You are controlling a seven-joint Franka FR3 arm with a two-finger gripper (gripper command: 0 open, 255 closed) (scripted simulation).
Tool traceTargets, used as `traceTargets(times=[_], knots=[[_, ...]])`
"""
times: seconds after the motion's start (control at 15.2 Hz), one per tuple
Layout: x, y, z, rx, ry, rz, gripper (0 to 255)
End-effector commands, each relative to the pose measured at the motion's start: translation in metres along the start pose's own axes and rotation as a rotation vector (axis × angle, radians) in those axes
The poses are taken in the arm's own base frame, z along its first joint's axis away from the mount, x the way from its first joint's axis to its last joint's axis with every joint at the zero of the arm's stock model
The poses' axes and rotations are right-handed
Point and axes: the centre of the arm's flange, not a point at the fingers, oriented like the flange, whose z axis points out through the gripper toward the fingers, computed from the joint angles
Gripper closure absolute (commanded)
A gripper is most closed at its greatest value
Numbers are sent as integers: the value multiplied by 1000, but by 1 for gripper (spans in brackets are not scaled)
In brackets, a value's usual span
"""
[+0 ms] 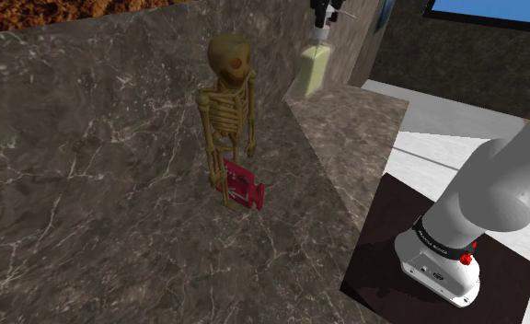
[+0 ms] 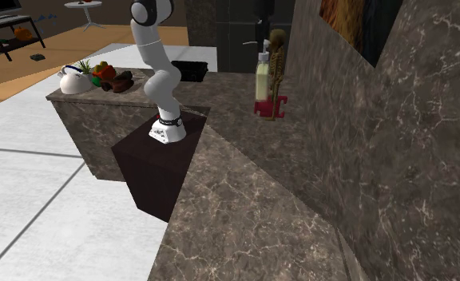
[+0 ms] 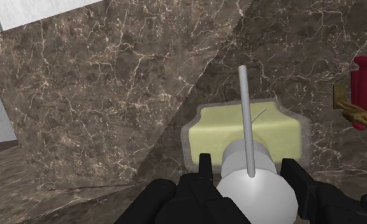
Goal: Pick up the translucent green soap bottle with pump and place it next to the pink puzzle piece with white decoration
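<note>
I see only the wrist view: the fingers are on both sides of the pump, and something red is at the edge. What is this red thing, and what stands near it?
Observer: It is the pinkish-red puzzle piece; in the shoulder view it sits at the feet of an upright skeleton figure.
Operator: Where is the bottle from the skeleton?
Observer: In the shoulder view the soap bottle is up and to the right of the skeleton figure, apart from it, under the gripper.
Operator: What else is around the arm?
Observer: In the second exterior view a white kettle stands on a counter, left of the arm.
</note>
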Motion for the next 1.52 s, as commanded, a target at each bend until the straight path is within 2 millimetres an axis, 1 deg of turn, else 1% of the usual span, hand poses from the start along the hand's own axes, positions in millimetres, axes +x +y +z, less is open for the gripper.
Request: traceTargets(times=[0.0, 0.33, 1.45], knots=[[-9, -24, -7, -1, 0, 2, 255], [-23, -87, -28, -1, 0, 2, 255], [-29, -98, 61, -1, 0, 2, 255]])
